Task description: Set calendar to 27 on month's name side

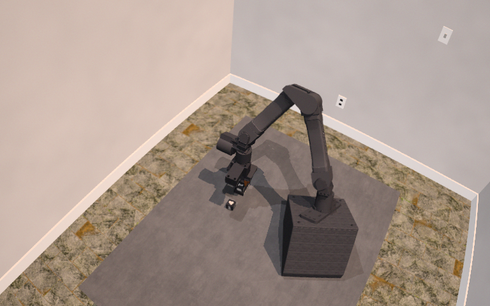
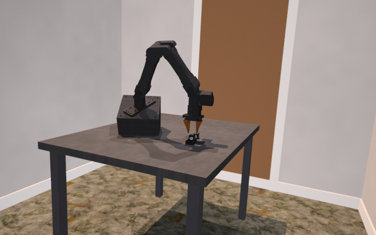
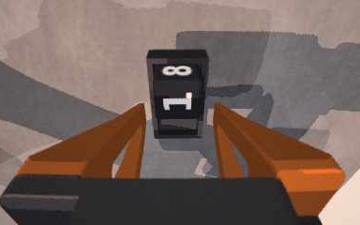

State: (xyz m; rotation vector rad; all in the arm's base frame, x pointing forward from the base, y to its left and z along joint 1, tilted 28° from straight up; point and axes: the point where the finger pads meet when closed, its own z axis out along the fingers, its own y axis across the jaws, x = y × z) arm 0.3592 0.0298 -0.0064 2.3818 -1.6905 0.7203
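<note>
Tool (image 3: 178,124) hangs above the counter (image 2: 143,157), orange fingers parted, gripping nothing. Directly below sits the black tray (image 3: 156,94) with one cube inside; two of its faces read 8 (image 3: 176,70) and 1 (image 3: 178,102).

Pale walls (image 2: 38,43), brown door panel (image 2: 242,72), mottled stone floor (image 2: 111,203), dark table (image 2: 143,157)

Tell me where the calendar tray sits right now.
The calendar tray lies on the table just below and ahead of the open gripper, with only one cube inside; in the exterior view it is right of the arm's pedestal.
</note>
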